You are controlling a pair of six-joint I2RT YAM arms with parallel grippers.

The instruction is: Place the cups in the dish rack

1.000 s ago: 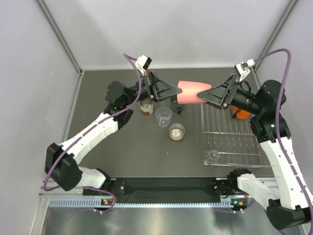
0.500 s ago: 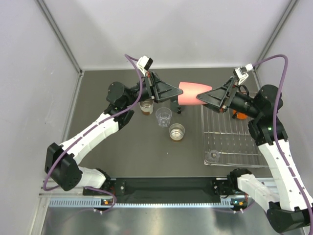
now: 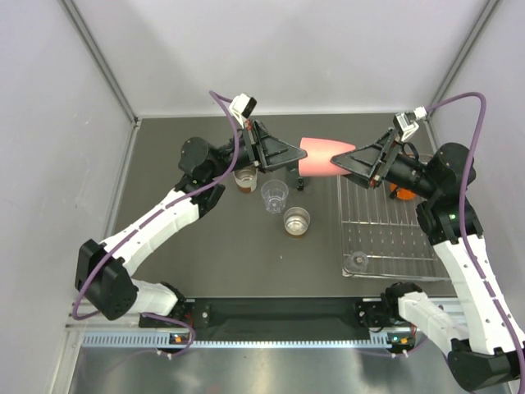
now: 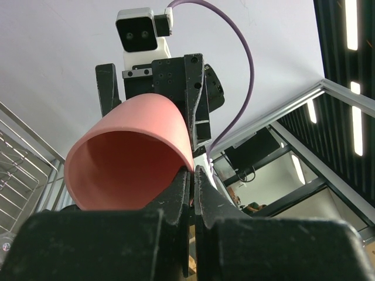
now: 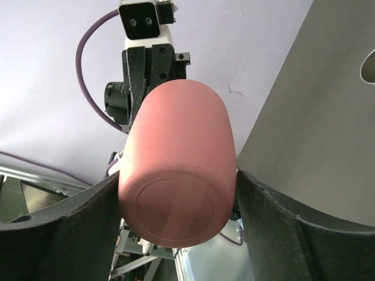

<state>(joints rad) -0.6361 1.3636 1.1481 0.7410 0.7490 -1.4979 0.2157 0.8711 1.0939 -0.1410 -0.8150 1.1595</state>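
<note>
**A:** What's nearest us?

**B:** The rack [image 3: 402,246], on the right side of the table [image 3: 205,246]. A clear cup [image 3: 357,261] sits in its near left corner.

**A:** And left of the rack?

**B:** Loose cups on the table. There's a steel cup [image 3: 297,220], then a second clear cup [image 3: 274,195] just behind it. Another steel cup [image 3: 244,178] is further back, half under the left arm.

**A:** Is that something orange?

**B:** It's an orange cup [image 3: 400,191] at the far end of the rack. The right arm hides most of it, so I can't tell whether it's inside.

**A:** Where's the pink cup [image 3: 321,156]?

**B:** It's up in the air between the two arms, lying on its side. It hangs by the rack's far left corner, with its mouth toward the left arm and its base toward the right.

**A:** Who's got it?

**B:** The left gripper [image 4: 191,175] has. Its fingers are closed tight on the rim, one on each side of the wall.

**A:** And the right gripper [image 5: 177,181]?

**B:** Its fingers [image 5: 70,222] are spread either side of the base end and look right up against the cup. Whether they're actually squeezing it, I can't tell.
</note>
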